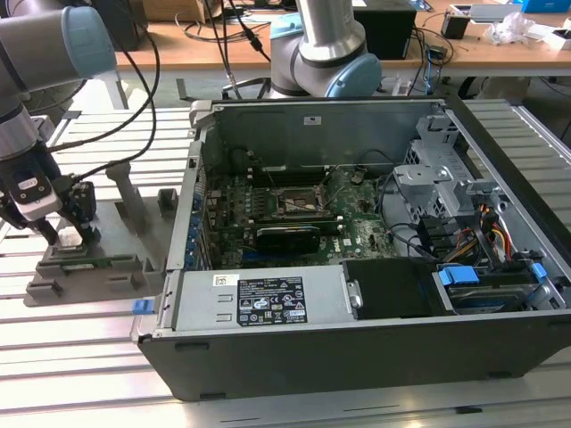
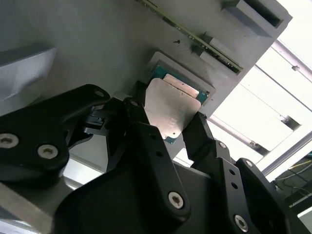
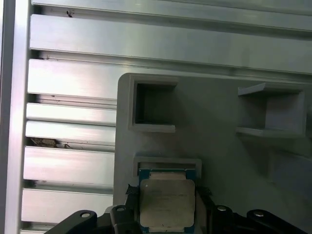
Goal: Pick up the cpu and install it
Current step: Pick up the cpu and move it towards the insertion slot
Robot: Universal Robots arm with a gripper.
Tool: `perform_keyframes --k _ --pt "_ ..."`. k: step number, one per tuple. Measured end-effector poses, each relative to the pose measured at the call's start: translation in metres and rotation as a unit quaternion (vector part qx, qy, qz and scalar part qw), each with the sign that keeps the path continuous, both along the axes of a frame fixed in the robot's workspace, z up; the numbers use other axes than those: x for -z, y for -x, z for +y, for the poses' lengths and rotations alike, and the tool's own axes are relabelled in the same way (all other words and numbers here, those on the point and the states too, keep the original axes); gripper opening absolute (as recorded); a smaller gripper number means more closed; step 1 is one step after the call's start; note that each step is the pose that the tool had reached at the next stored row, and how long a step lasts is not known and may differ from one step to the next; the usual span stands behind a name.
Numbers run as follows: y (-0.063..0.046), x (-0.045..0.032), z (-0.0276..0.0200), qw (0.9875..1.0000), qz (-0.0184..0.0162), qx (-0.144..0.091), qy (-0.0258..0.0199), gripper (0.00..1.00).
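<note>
The cpu (image 2: pixel 168 105) is a flat square chip with a dull silver top and a thin green rim. It lies at a shallow square pocket of the grey holder block (image 3: pixel 219 146). In both wrist views my gripper (image 2: pixel 168 121) has one black finger against each of two opposite edges of the cpu (image 3: pixel 167 202), shut on it. In the exterior view the gripper (image 1: pixel 67 234) stands low over the grey holder block (image 1: pixel 89 267) at the exterior view's left. The open socket frame (image 1: pixel 299 203) sits on the motherboard inside the computer case.
The open computer case (image 1: pixel 375 357) lies on the slatted aluminium table (image 1: pixel 80 357), to the exterior view's right of the holder. Upright posts (image 1: pixel 129 192) rise from the holder block. Cables (image 1: pixel 143 98) hang behind the arm. A second robot base (image 1: pixel 326 53) stands behind the case.
</note>
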State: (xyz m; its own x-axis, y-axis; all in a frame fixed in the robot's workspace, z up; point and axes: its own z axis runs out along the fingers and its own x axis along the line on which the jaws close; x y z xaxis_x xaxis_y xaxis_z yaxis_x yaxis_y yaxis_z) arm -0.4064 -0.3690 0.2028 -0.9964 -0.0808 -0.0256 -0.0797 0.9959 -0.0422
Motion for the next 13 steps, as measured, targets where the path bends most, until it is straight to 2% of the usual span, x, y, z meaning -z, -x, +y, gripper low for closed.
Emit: perform_keyframes --k 5,9,13 --pt "0.000 -0.0078 0.0003 1.0000 -0.0001 0.000 0.0000 0.55" --pt "0.000 -0.0113 0.0053 1.0000 0.0000 0.000 0.0000 0.55" --pt "0.000 -0.0159 0.0060 1.0000 0.0000 0.000 0.0000 0.55"
